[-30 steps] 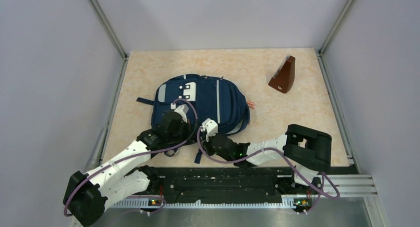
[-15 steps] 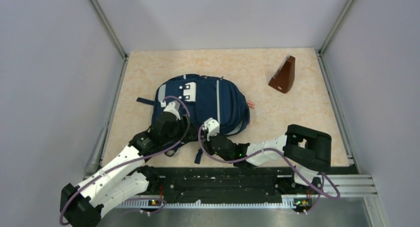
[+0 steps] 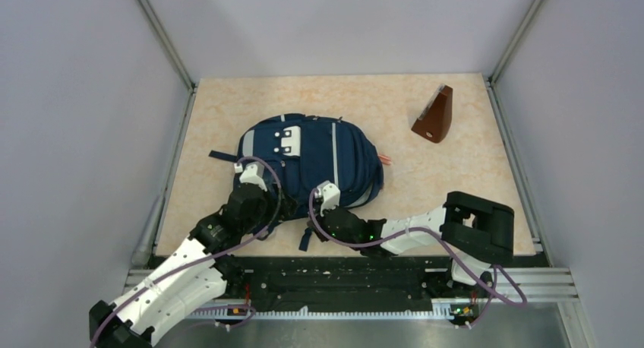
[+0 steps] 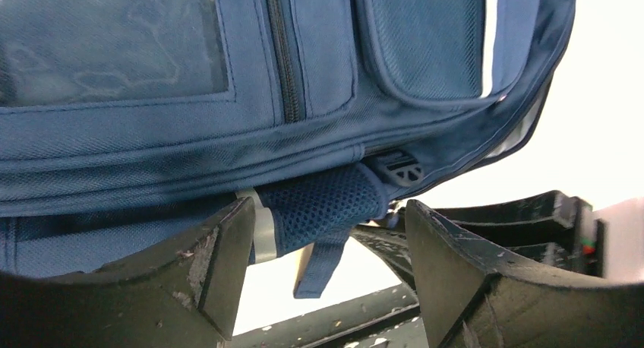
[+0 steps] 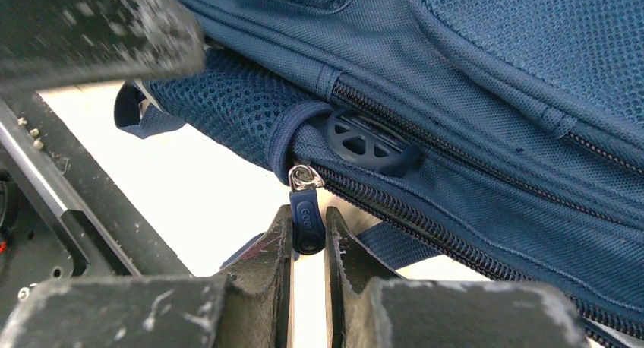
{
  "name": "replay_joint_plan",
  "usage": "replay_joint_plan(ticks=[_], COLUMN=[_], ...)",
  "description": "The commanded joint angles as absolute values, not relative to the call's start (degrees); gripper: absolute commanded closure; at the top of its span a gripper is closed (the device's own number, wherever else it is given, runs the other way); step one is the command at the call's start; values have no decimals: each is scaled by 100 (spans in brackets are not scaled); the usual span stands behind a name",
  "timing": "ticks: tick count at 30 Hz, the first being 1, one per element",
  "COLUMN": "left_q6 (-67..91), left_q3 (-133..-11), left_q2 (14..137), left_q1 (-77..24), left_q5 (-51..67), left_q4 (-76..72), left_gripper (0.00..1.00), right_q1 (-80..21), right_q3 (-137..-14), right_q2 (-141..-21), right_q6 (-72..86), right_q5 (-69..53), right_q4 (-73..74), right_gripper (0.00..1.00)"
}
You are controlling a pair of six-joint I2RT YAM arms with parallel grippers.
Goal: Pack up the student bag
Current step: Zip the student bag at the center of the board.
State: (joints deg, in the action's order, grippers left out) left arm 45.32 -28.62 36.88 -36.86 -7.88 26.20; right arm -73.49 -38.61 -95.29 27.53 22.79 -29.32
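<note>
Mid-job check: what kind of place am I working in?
Probably a lab robot cell: plain grey walls with metal corner posts box in a beige tabletop, and a black mounting rail runs along its near edge.

Lab test cell: grey panels [image 3: 68, 97], metal-framed tabletop [image 3: 342, 105].

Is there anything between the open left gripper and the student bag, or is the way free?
Nothing foreign is visible. The left gripper faces the near edge of the student bag; only the bag's own mesh strap lies before it. The right gripper, shut on the zipper pull, is off to the side.
</note>
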Motion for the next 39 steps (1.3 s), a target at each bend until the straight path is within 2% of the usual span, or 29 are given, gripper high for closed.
replay_joint_plan(ticks=[1,9,21,31,33,39], left_q6=[3906,3226,2587,2278,2268,2285], left_q3=[-2595,-2640,-2877,-3120,-3183,-3401], left_q2=[3654,4081,4580,5208,5354,5934], left_q1=[-3694,-3718,-3843,-4386,-4470,-4610], left_q5=[-387,-267,-242,-831,-948,-1044], left_q4=[1994,1968,2062,2059,2051,2072], left_gripper=[23,24,19,17,21,53], right_q1=[-7374,-7202,-6625,-6456,-6451,-6451], right_q3=[-4022,-4175,-4261,-4421,-4421,-4397], right_q2=[-9123,-9079,-8910,-8859,-8867,-8856], right_q6=[3041,3371,4010,4332,4342,4402], right_q5=[2067,1498,65,-254,-276,-214], right_q4=[-2807,-2395,-2112,-1607,-1591,-1608], right_gripper=[100,100,100,100,100,100])
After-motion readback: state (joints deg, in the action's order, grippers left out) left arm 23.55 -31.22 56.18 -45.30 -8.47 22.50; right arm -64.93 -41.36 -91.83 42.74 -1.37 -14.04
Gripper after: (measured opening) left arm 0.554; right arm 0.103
